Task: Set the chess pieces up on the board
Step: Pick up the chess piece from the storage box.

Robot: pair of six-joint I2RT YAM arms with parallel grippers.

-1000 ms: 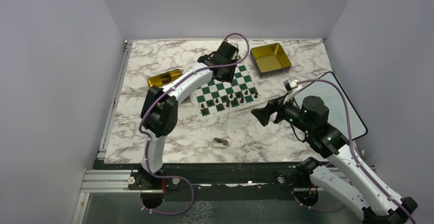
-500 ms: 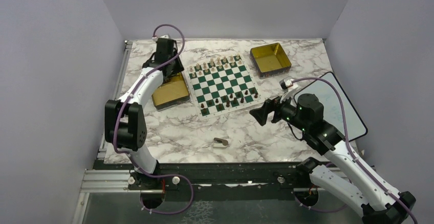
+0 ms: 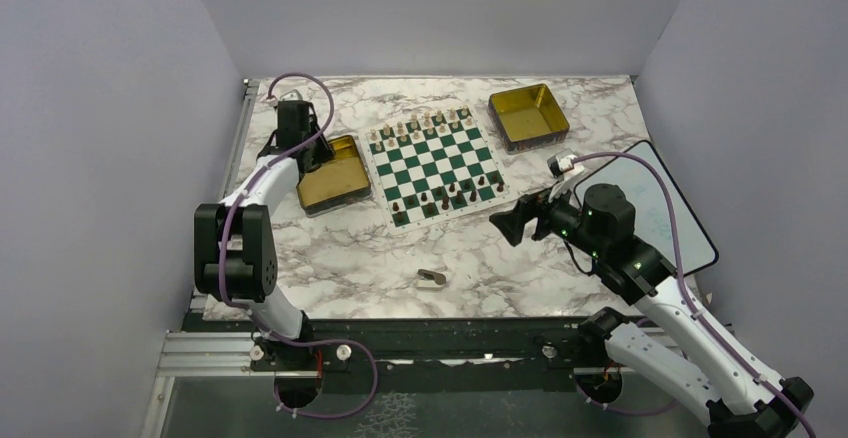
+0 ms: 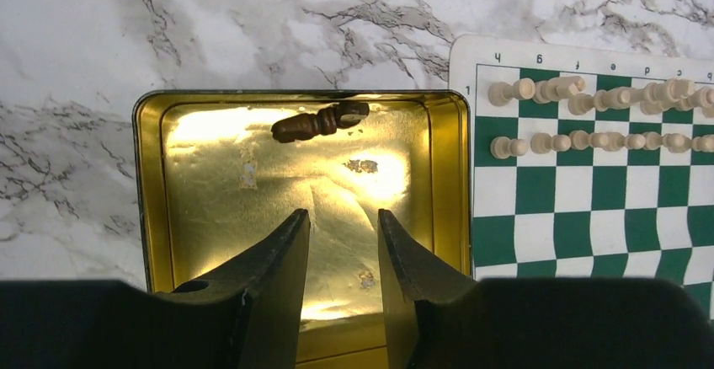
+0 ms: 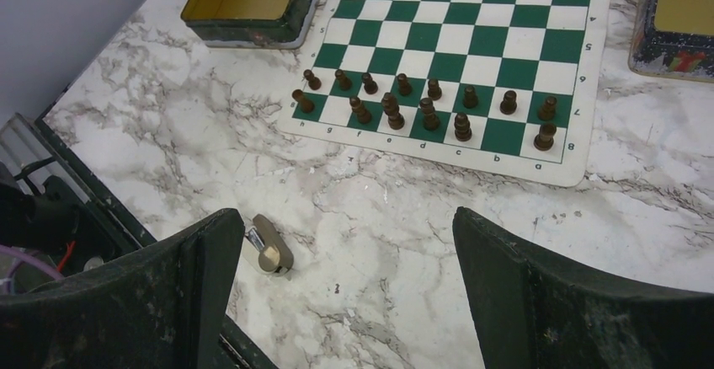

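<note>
The board [image 3: 433, 170], mid-frame in the overhead view, has dark green and white checks inside a thin white border. The chess pieces [image 5: 430, 114] in its lower rows are dark brown. The cream pieces [image 4: 589, 118] at upper right are pale tan. The tin [image 4: 227, 209] is shiny gold inside. The table [image 3: 380, 258] is white marble with grey veins.
</note>
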